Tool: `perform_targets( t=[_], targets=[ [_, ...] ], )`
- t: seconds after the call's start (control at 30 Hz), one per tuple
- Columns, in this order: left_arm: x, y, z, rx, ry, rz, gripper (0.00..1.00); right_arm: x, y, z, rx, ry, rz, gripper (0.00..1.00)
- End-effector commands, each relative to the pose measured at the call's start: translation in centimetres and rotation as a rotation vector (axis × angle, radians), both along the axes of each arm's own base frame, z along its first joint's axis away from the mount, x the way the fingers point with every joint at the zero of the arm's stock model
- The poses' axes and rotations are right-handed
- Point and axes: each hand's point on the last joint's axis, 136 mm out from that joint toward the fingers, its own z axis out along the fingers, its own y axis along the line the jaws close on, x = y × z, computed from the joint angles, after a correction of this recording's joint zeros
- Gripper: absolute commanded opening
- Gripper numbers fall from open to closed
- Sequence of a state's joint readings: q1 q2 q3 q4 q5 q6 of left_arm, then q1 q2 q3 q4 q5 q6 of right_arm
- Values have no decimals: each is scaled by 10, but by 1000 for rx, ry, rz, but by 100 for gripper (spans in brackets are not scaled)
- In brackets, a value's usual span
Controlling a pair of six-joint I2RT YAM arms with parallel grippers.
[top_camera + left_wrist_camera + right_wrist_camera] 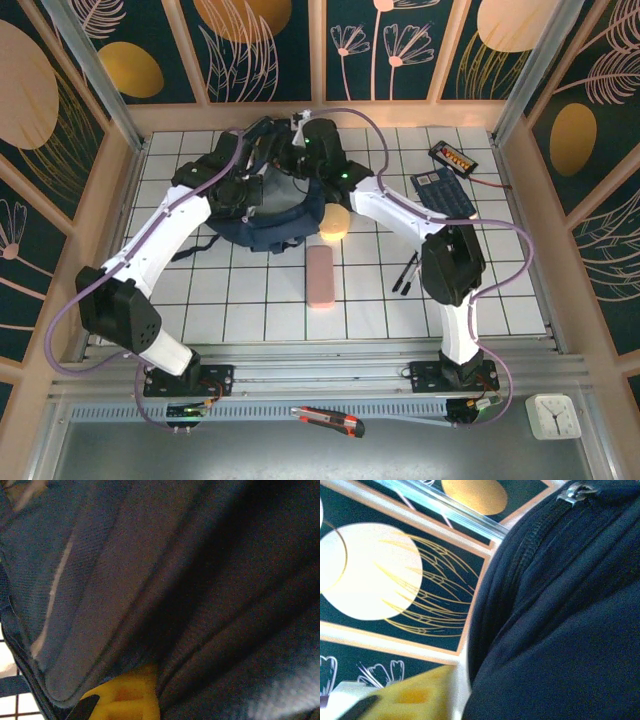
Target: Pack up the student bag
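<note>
The student bag (pixel 262 228), dark navy with black straps, lies crumpled at the back middle of the white gridded table (pixel 250 300). Both arms reach into it from either side. My left gripper (pixel 250 192) is buried in its folds. In the left wrist view navy fabric (pixel 165 590) drapes over one yellow finger (pixel 127 697) and hides the other, so the jaws are shut on the cloth. My right gripper (pixel 303 152) sits at the bag's far top edge. One yellow finger (pixel 415 697) lies against the bag's cloth (pixel 560 645), below a zip pull (pixel 577 490); its other finger is hidden.
A round yellow object (pixel 335 222) and a pink pencil case (pixel 320 275) lie just in front of the bag. Two pens (pixel 405 272), a notebook (pixel 443 190) and a small orange-and-black device (pixel 452 156) are on the right. A box cutter (pixel 327 420) and a clock (pixel 553 415) lie off the table.
</note>
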State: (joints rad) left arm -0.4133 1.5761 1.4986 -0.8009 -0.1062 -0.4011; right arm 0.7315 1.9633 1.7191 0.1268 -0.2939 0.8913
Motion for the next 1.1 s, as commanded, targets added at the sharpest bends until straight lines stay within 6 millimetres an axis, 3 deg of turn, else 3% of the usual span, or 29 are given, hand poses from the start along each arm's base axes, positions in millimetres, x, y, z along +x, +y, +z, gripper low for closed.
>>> perform_targets(
  t=[0.0,0.13,0.23,0.37,0.5,0.67,0.9,1.07],
  targets=[
    [26,-7,30,-33,-130,2,0,-29,-38,84,61,-176,-5,52],
    [32,-14,41,-67,-145,-3,0,-33,-97,50,-117,-112,-111,63],
    [36,-19,43,-89,-132,-9,0,-49,-122,8,-192,12,-90,72],
    [40,-26,51,-141,-150,0,0,-72,-122,-45,-182,143,-36,87],
    [42,-28,58,-174,-169,15,0,-73,-108,-79,-166,211,9,99],
    [45,-29,64,-204,-188,42,0,-68,-92,-109,-146,282,46,99],
    [42,-32,68,-260,-200,57,0,-59,-89,-144,-183,329,30,95],
    [43,-27,90,-298,-249,74,0,-56,-81,-181,-336,301,59,60]
  ],
)
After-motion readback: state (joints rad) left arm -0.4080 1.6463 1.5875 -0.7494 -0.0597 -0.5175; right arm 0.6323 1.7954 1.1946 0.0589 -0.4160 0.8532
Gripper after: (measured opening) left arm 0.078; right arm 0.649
